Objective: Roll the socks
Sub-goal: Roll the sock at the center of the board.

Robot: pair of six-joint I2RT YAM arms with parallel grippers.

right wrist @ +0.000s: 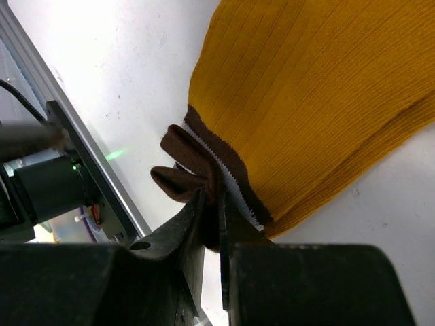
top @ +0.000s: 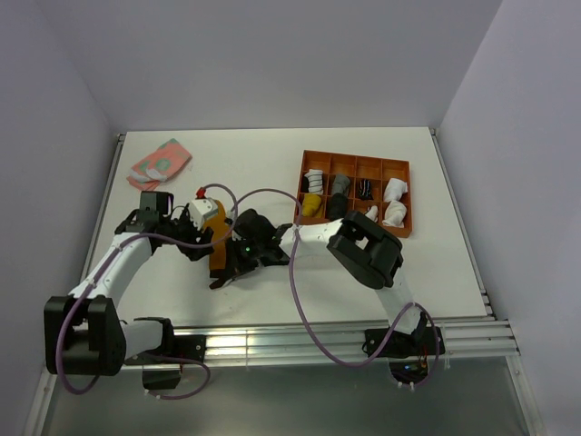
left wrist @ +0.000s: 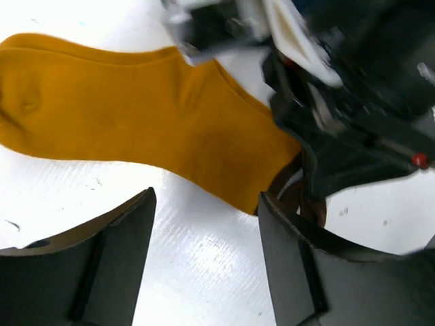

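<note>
The mustard-orange sock (top: 218, 249) lies flat on the white table between the two arms. It fills the upper part of the left wrist view (left wrist: 136, 115) and of the right wrist view (right wrist: 306, 102). My right gripper (right wrist: 212, 200) is shut on its dark-brown-and-white striped cuff (right wrist: 197, 153), which bunches up at the jaws; in the top view this gripper (top: 234, 271) is at the sock's near end. My left gripper (left wrist: 205, 204) is open and empty well above the table, beside the sock's middle (top: 198, 238). The navy sock is not in view.
An orange compartment tray (top: 356, 159) with several rolled socks stands at the back right. A pink-and-green folded cloth (top: 161, 162) lies at the back left. The aluminium rail (top: 345, 331) runs along the table's near edge, in front of the right gripper.
</note>
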